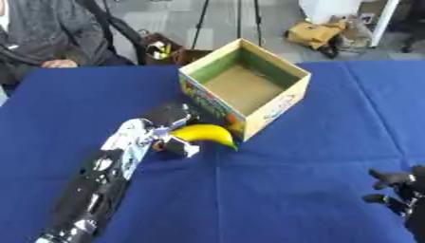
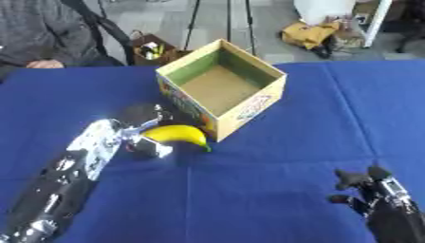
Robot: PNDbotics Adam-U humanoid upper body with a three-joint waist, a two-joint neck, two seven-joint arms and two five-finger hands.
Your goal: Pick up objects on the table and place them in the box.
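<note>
Reaching in from the near left corner of the blue tabletop [image 1: 332, 137], the left arm, silver and black, ends at the left hand [image 1: 166, 135], whose fingers curl round the left end of a yellow banana [image 1: 206, 134]; the thumb side is partly hidden by the wrist, so how far they close cannot be told exactly. The banana lies curved, its greenish tip pointing toward the right edge, just beside the near corner of the box [image 1: 286, 102] and seemingly touching or almost touching its printed wall. This cardboard box stands open-topped near the far edge, turned so one corner points toward the near edge, and its brown floor shows bare. Down at the near right corner the right hand [image 2: 369, 190] hovers apart from everything, fingers up and loosely spread, holding nothing. At the far left corner a person's hand [image 1: 58, 63] lies on the cloth's edge, well away from the banana and box.
</note>
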